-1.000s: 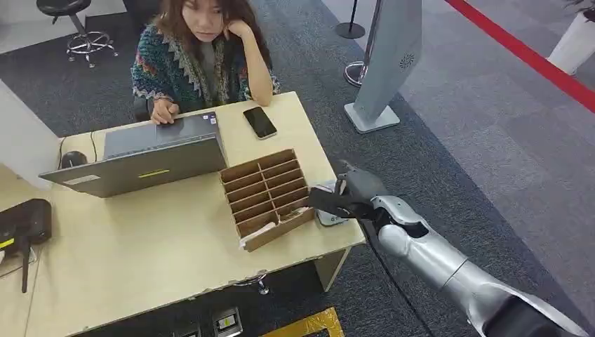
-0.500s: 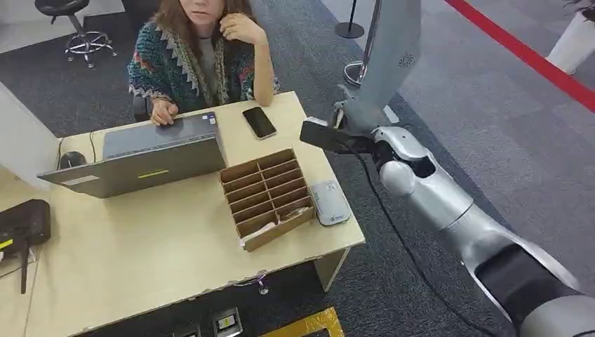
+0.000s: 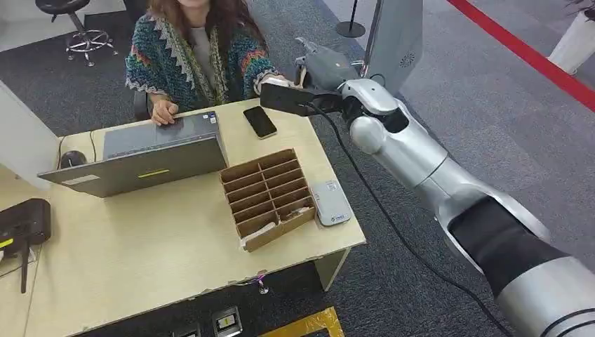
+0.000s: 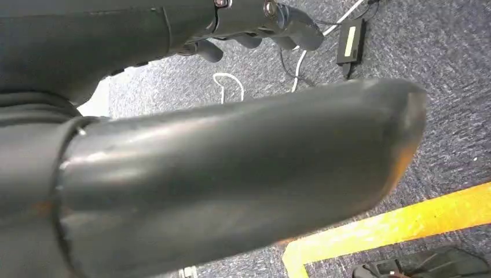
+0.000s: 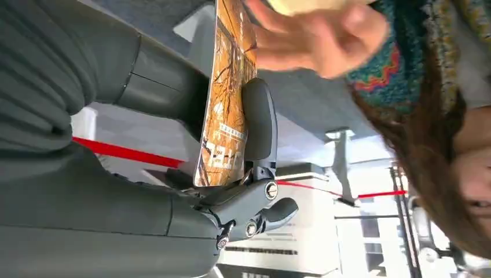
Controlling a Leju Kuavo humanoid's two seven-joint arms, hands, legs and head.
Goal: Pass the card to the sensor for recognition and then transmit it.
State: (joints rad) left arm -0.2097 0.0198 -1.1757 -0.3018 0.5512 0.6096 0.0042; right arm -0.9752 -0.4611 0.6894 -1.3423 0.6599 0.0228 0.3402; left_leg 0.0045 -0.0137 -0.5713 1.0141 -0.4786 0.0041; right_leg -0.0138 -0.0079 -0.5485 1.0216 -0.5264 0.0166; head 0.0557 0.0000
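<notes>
My right hand (image 3: pixel 324 73) is stretched over the far right corner of the table (image 3: pixel 161 246) and pinches a card (image 3: pixel 283 99) held flat toward the seated person. In the right wrist view the card (image 5: pixel 227 98) shows an orange print and sits between my thumb and fingers. The person's hand (image 3: pixel 271 82) touches the card's far end, and that hand (image 5: pixel 315 35) is spread at the card's edge. The grey-white sensor (image 3: pixel 330 202) lies on the table's right edge, well behind my hand. My left hand (image 4: pixel 231 174) hangs over the carpet, holding nothing.
A cardboard slot box (image 3: pixel 266 196) stands beside the sensor. A phone (image 3: pixel 260 121) lies on the table, and an open laptop (image 3: pixel 140 154) is in front of the person. A black router (image 3: pixel 24 221) sits at the left edge. A grey kiosk stand (image 3: pixel 389 49) rises behind my arm.
My right hand has carried the card from over the sensor up and away to the table's far corner. The person's hand has left their face and reached the card.
</notes>
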